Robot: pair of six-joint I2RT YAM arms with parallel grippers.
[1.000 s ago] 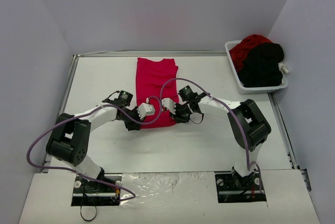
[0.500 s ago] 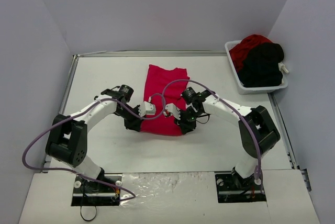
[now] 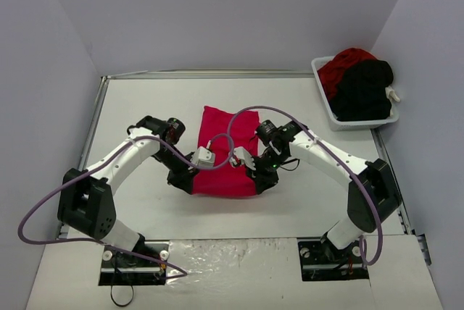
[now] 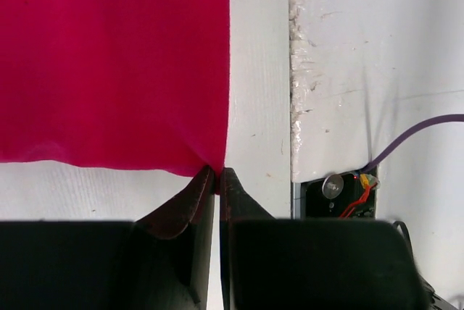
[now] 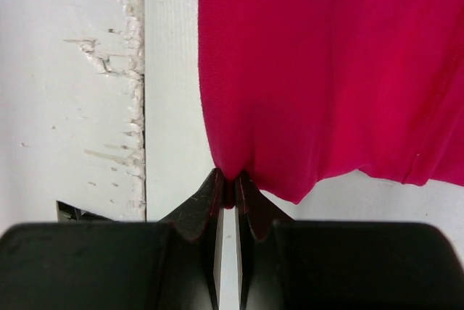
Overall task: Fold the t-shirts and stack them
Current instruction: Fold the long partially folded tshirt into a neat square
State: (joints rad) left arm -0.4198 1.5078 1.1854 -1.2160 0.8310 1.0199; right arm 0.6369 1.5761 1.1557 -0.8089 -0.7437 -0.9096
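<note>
The left fingers (image 3: 185, 181) and right fingers (image 3: 264, 179) pinch the red t-shirt's (image 3: 228, 152) two near corners.

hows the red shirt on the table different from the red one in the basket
The spread red t-shirt has its near end held up and its far part on the table; the crumpled red t-shirt is heaped in the white basket. The spread one is pinched at its near corners by the left gripper and right gripper; the crumpled one is untouched, with a black t-shirt piled against it. Both are bright red cloth.
</note>
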